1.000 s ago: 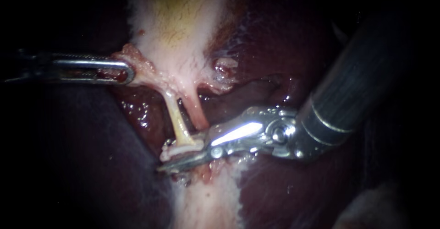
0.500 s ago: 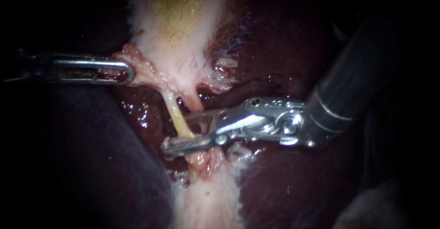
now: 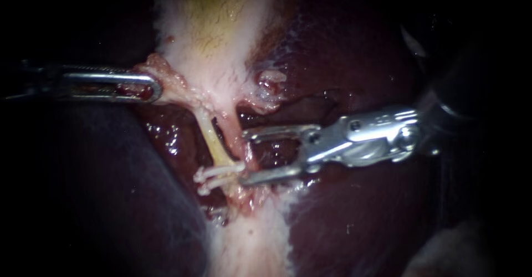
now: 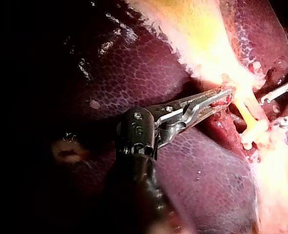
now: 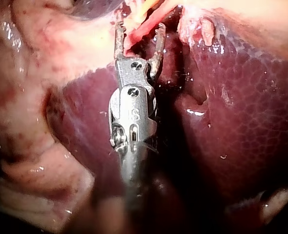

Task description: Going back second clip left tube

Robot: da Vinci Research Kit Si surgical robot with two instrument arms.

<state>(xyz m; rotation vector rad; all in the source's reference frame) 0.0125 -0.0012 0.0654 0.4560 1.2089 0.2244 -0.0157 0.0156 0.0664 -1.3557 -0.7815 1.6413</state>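
Close endoscope view of a pale gallbladder (image 3: 216,33) lying on dark red liver (image 3: 343,227). Two thin tubes run down from the gallbladder's lower end. The yellowish left tube (image 3: 213,141) carries two white clips (image 3: 217,176) across its lower end, close together. The pink right tube (image 3: 235,136) runs just beside it. From the left, the left instrument (image 3: 149,86) has its jaws closed on a tissue fringe (image 3: 166,75) at the gallbladder's edge, holding it out sideways. From the right, the right instrument (image 3: 246,157) has its jaws wide apart and empty, their tips just beside the clips. In the right wrist view the pink tube seems to lie in the gap between them. Judged from this, the step is backing the right instrument away. It would go best drawn straight back along its own shaft with the jaws left apart until clear of both tubes, so neither tip catches a clip, while the left hold is kept steady.
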